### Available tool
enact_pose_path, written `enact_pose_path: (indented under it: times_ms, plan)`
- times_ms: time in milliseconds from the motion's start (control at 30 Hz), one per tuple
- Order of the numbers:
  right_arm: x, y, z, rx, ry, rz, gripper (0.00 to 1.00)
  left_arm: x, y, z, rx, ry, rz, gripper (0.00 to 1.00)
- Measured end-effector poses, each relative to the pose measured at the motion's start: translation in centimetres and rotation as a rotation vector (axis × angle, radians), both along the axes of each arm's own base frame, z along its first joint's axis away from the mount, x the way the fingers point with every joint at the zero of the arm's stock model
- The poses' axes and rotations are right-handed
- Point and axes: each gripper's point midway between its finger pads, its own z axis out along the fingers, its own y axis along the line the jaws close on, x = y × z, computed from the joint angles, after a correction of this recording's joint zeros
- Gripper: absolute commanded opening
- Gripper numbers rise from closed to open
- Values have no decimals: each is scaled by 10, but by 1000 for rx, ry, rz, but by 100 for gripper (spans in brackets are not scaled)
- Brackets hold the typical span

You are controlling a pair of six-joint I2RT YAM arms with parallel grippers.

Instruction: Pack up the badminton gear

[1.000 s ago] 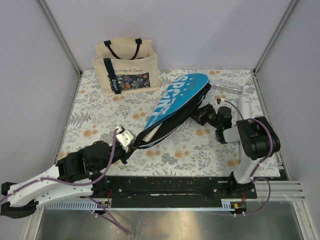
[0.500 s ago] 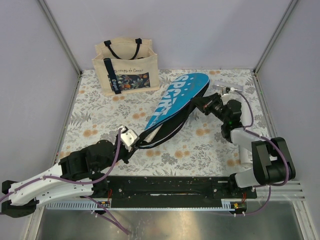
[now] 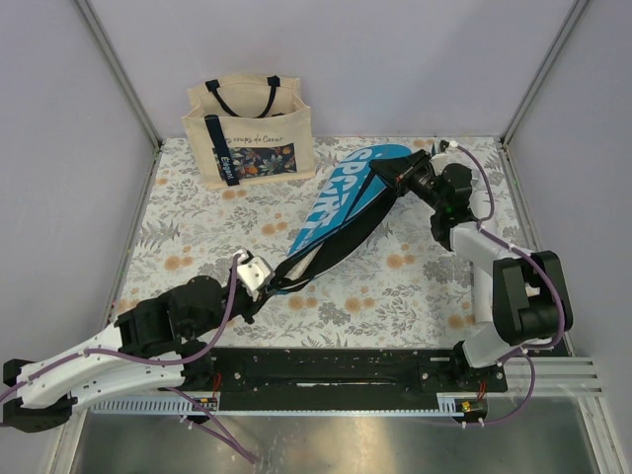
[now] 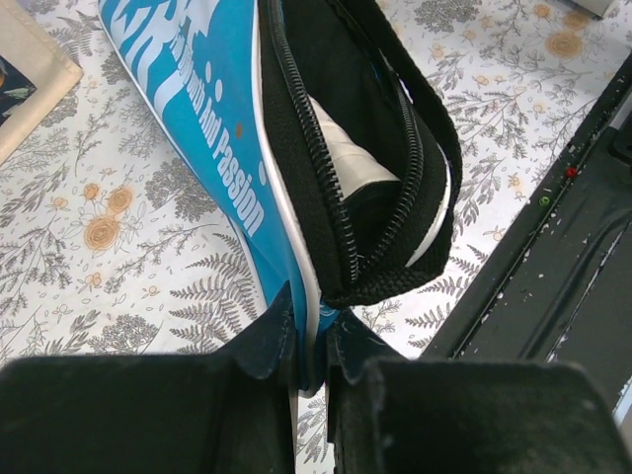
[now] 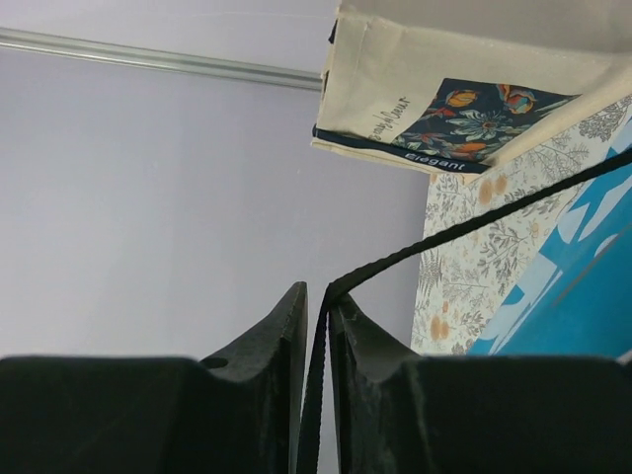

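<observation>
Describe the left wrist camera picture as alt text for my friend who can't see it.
The left gripper, at the bottom edge, pinches the narrow end of a blue case above a floral cloth. The case's black zipper gapes open, showing a white wrapped handle inside.

Blue case (image 3: 341, 202), apparently black-edged; floral cloth (image 3: 197, 227)

left arm (image 3: 148, 336) lies low, stretched forward along the near edge; left gripper (image 4: 312, 326) is pinched tight on the case (image 3: 341, 202). right arm (image 3: 494, 267) extends far forward, wrist turned left; right gripper (image 5: 316, 301) is clamped on the case's black zip edge.
</observation>
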Motion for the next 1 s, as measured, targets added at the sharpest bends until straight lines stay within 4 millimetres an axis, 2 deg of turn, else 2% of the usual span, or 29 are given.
enact_pose_path:
  times_ms: [200,400,467,533,667,800,900,1000]
  plan:
    - [23,12,-17,-8,77,12,22,-4,-2,-2,2,2,-29,7]
    - [37,21,-31,106,154,27,22,-4,-3,-4,4,4,-34,7]
    - [38,22,-27,153,173,32,24,-4,-3,-5,6,5,-34,7]
    - [35,22,-14,198,165,31,29,-4,-3,-4,4,5,-33,7]
    - [7,39,23,240,110,70,36,-4,-4,-4,1,4,-33,8]
    - [-43,76,68,246,15,171,37,-4,-5,-1,-13,5,-31,8]
    - [-63,95,78,240,-14,219,37,-3,-7,1,-25,5,-30,8]
    - [-65,102,73,235,12,222,36,-3,-7,1,-26,7,-29,8]
